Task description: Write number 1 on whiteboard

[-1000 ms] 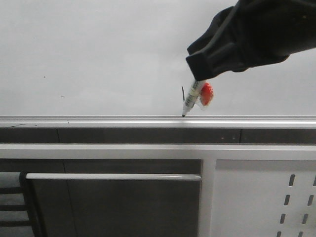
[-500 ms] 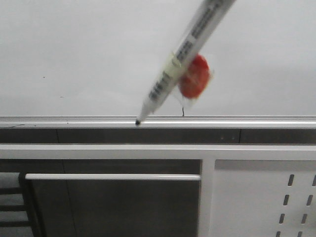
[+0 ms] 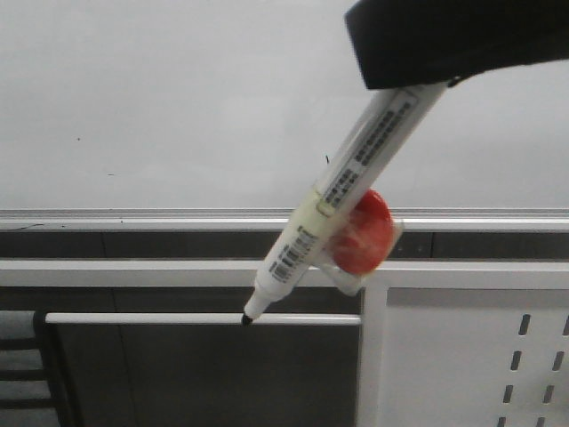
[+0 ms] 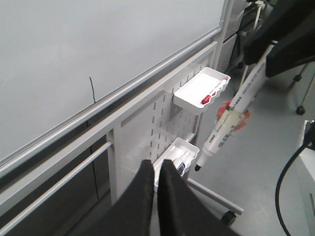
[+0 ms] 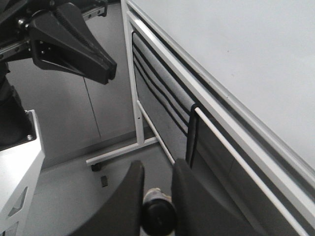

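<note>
Right fingers (image 5: 157,209) clamped on marker (image 3: 342,200), clear of whiteboard (image 3: 178,98). Number 1 (image 4: 91,90) already inked just above whiteboard's rail (image 3: 133,216). Left fingers (image 4: 153,183) pressed together, empty. Marker: light, rigid, slick; best gripped mid-barrel.

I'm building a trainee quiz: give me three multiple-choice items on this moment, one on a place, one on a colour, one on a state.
1. Where is the tip of the marker pen?
A) on the whiteboard
B) off the board, in the air
C) in a tray
2. What colour is the disc taped to the pen?
A) blue
B) red
C) green
3. How is the left gripper?
A) wide open
B) shut on the pen
C) shut, empty
Answers: B, the left wrist view shows the pen hanging clear of the board; B, the disc is plainly red; C, its fingers meet with nothing between.
</note>
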